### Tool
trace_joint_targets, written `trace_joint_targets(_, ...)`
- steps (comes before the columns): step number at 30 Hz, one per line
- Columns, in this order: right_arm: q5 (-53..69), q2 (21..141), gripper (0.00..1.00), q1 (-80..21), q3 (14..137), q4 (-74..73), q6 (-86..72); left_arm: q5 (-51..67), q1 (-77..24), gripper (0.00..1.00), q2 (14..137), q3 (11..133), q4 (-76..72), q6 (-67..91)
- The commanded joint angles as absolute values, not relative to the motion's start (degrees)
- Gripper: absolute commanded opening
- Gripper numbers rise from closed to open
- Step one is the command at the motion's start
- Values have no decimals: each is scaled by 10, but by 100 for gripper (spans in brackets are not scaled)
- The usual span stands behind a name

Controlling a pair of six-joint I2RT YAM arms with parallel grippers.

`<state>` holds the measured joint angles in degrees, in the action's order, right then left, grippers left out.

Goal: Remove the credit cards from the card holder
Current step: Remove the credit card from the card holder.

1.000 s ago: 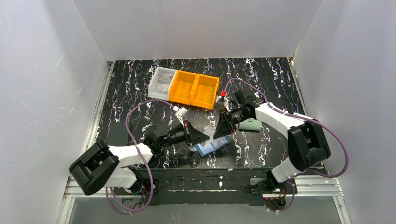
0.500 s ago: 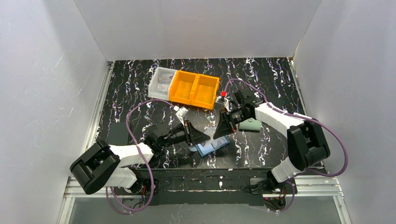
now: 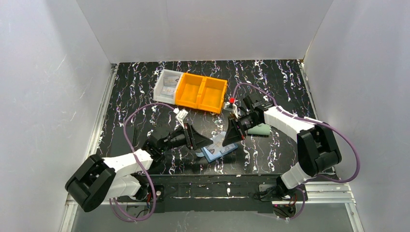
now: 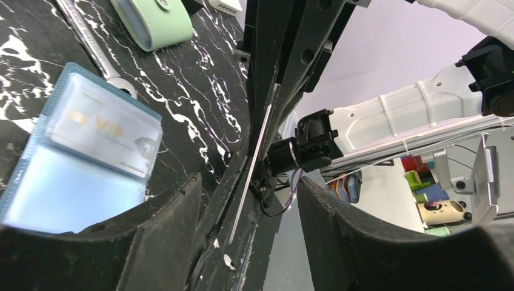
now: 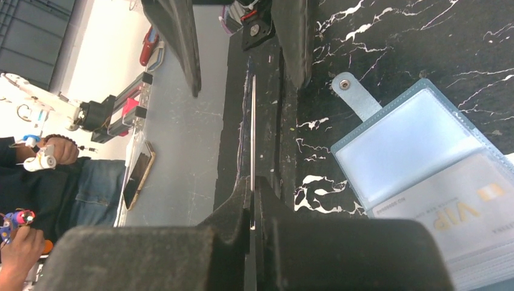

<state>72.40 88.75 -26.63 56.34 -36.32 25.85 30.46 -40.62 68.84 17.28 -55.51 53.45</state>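
The holder (image 3: 220, 151) lies open by the bench's (image 3: 145, 87) near edge, a VIP card (image 4: 103, 133) in its pocket; another card (image 5: 253, 121) stands edge-on just above it, pinched tight by the right fingers (image 5: 230, 212), with the left fingers (image 4: 170, 218) spread either side, likely freeing it.

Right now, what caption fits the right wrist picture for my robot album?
Right gripper pinches one credit card edge-on; the open blue card holder holds a VIP card.

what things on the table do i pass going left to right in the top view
grey bin → orange bin → green wallet; the card holder overlaps the orange bin's span, so left out
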Motion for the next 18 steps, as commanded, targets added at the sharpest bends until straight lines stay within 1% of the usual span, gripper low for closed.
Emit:
trace_joint_targets(1, 720, 897, 1, -265, 581, -417, 325, 352, -380, 58, 633, 184, -439, 477)
trace_joint_targets(3, 717, 899, 1, -265, 583, -428, 339, 352, -376, 58, 612, 198, -379, 439)
trace_joint_targets(6, 716, 904, 1, -265, 587, -444, 359, 361, -375, 59, 597, 212, -341, 404)
trace_joint_targets(9, 716, 907, 1, -265, 592, -462, 379, 379, -374, 57, 608, 226, -330, 393)
trace_joint_targets(12, 714, 910, 1, -265, 595, -478, 398, 390, -375, 53, 631, 237, -325, 397)
trace_joint_targets(18, 712, 915, 1, -265, 598, -489, 411, 417, -376, 50, 671, 261, -325, 412)
